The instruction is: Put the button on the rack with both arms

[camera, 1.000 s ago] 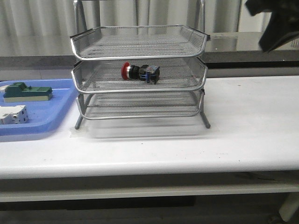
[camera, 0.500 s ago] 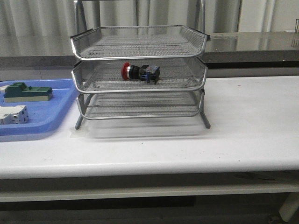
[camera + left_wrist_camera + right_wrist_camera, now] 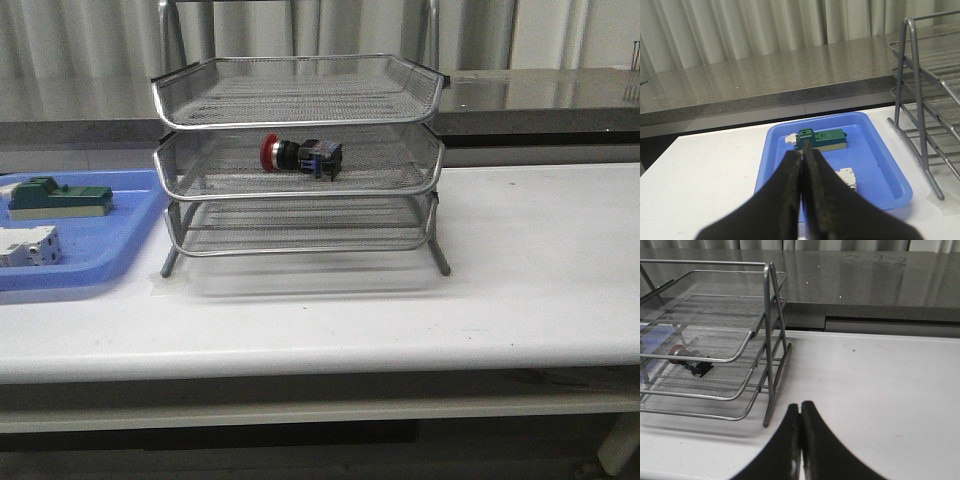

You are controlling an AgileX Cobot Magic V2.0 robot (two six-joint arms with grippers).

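Now I see red-capped button [image 3: 300, 155] lying sideways in middle tier of wire-mesh rack [image 3: 297, 165]. Left gripper [image 3: 802, 156], right gripper [image 3: 800, 407]: smooth black fingers pressed together, holding nothing.

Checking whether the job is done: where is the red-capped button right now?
In the front view, the button lies on its side in the middle tier of the rack, near the centre, red cap pointing left toward the blue tray.
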